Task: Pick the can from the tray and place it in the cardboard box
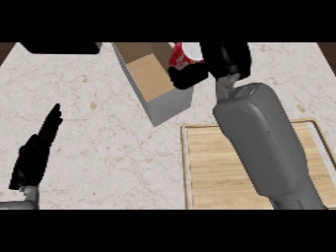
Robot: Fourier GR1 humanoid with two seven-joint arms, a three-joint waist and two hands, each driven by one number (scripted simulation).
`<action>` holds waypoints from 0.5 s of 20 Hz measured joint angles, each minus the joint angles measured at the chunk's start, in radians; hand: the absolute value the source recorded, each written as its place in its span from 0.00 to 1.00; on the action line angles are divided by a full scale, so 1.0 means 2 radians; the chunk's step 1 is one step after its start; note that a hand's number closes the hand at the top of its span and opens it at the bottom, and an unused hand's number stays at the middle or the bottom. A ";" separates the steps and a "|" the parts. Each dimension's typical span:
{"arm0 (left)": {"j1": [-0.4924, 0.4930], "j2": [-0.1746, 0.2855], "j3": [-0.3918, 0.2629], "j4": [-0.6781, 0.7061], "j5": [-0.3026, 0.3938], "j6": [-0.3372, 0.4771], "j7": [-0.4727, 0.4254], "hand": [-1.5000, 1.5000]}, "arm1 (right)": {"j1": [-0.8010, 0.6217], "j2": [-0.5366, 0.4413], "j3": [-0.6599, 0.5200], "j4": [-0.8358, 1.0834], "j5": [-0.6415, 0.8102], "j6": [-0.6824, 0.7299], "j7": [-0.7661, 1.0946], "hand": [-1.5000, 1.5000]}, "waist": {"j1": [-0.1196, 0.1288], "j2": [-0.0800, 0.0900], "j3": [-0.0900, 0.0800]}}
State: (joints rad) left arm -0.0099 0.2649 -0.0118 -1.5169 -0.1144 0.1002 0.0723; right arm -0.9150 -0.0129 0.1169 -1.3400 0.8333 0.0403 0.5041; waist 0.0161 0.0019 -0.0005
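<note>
My right hand [225, 59] is curled round the red and white can [181, 57], holding it at the right rim of the open cardboard box [172, 104], clear of the wooden tray [208, 167]. Released here, I judge it could catch that wall and tip onto the marble surface [105, 133]. The opening is narrow, with room only to the left, and my left hand [34, 155] rests straight-fingered, well apart.

Smooth grey shell noted on right forearm [261, 142], rounded, broad nr wrist; narrow grey link seen btwn it & black right hand [225, 59]. Slim black left hand [34, 155] logged; grey left forearm [12, 205] seen only at cuff.
</note>
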 measured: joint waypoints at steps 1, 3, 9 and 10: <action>-0.001 -0.002 -0.003 -0.009 -0.001 0.000 0.007 0.50 | -0.014 0.001 0.001 0.027 -0.002 -0.012 -0.001 1.00 | 0.002 0.000 0.000; -0.004 -0.003 -0.002 -0.006 -0.002 0.000 0.006 0.50 | -0.056 0.003 -0.001 0.082 -0.011 -0.025 0.008 1.00 | 0.006 0.002 0.000; -0.009 -0.012 -0.010 -0.012 -0.010 0.000 0.012 0.50 | -0.132 0.006 -0.005 0.242 -0.040 -0.075 -0.022 1.00 | 0.014 0.004 0.000; -0.012 -0.012 -0.009 -0.008 -0.010 -0.001 0.010 0.50 | -0.140 0.006 -0.007 0.269 -0.045 -0.083 -0.032 1.00 | 0.016 0.005 0.000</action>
State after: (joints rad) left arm -0.0347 0.2412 -0.0294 -1.5337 -0.1349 0.0983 0.0922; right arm -1.1946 -0.0012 0.1020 -0.8030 0.7441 -0.1255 0.4407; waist 0.0473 0.0124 -0.0010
